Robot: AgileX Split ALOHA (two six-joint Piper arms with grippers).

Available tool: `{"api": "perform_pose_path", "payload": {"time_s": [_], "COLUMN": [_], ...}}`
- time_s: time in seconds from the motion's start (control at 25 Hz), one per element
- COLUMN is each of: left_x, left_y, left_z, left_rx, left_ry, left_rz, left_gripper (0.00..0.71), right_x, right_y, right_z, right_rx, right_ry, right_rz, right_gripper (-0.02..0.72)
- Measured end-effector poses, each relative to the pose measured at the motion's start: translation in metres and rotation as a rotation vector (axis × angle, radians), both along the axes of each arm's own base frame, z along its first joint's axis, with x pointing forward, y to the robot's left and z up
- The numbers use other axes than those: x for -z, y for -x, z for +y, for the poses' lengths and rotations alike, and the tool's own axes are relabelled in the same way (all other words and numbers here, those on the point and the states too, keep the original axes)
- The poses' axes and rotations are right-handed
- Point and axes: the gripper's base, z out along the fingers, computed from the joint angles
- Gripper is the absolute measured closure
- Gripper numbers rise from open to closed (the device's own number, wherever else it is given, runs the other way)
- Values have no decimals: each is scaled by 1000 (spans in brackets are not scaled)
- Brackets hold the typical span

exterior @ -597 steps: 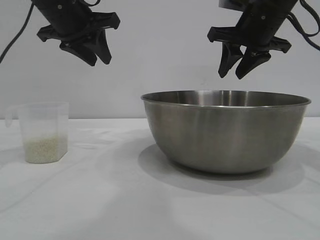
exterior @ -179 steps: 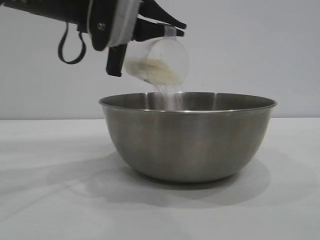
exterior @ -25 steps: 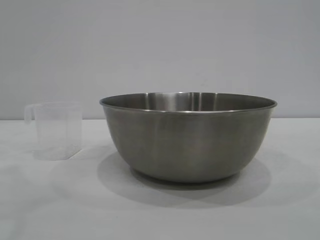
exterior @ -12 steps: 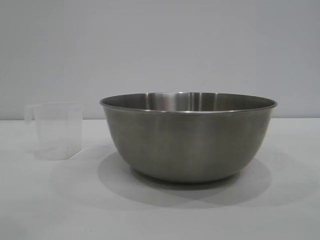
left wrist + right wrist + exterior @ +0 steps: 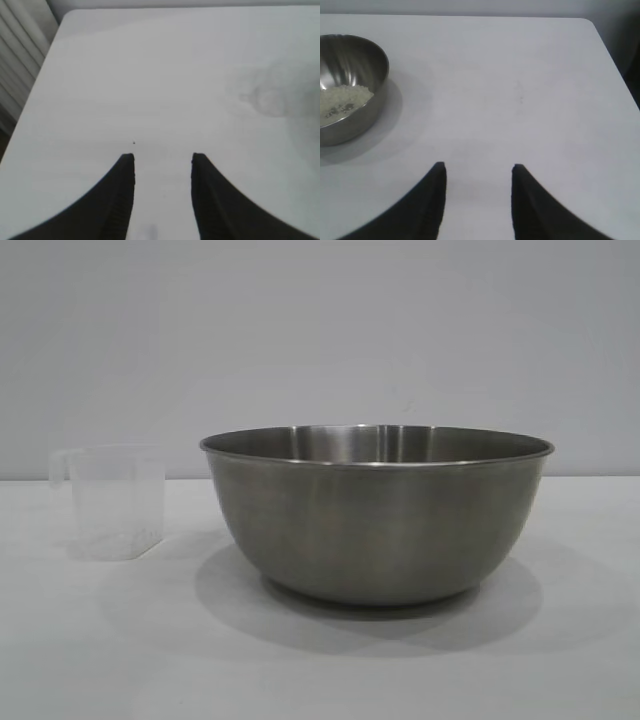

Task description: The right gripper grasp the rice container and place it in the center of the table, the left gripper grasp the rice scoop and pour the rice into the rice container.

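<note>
The steel rice container (image 5: 376,512) stands in the middle of the white table (image 5: 320,670). It also shows in the right wrist view (image 5: 350,80), with a pale heap of rice (image 5: 342,97) inside. The clear rice scoop (image 5: 108,500) stands upright and empty on the table to the container's left. Neither arm shows in the exterior view. My left gripper (image 5: 163,157) is open and empty above bare table. My right gripper (image 5: 477,167) is open and empty above bare table, well apart from the container.
The table's edge and corner show in the left wrist view (image 5: 60,30) with a ribbed white wall panel (image 5: 17,55) beyond it. The table's other corner shows in the right wrist view (image 5: 600,35).
Nothing has moved in the last second. Earlier, the left gripper poured rice from the scoop into the container; the scoop now stands on the table and both arms are out of the exterior view.
</note>
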Motion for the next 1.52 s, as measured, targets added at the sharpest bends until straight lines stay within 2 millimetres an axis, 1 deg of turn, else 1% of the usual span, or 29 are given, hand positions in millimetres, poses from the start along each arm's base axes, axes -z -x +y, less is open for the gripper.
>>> {"api": "perform_pose_path", "payload": {"time_s": [0.16, 0.32, 0.4, 0.72, 1.08, 1.24, 1.52], "left_x": [1, 18, 22, 21, 20, 20, 21], "left_y": [4, 1, 1, 5, 21, 31, 32], "left_z": [-1, -1, -1, 1, -1, -4, -6], "left_rx": [4, 5, 5, 10, 34, 68, 84], "left_ry": [3, 12, 14, -12, -21, 24, 42], "left_rz": [3, 74, 88, 58, -49, -120, -126], "left_gripper": [483, 483, 483, 483, 483, 483, 483], "right_x": [0, 0, 0, 0, 0, 0, 0], "right_y": [0, 0, 0, 0, 0, 0, 0], "right_z": [0, 0, 0, 0, 0, 0, 0], "right_rx": [0, 0, 0, 0, 0, 0, 0], "right_ry": [0, 0, 0, 0, 0, 0, 0], "right_rz": [0, 0, 0, 0, 0, 0, 0], "right_gripper": [441, 441, 441, 441, 441, 441, 441]}}
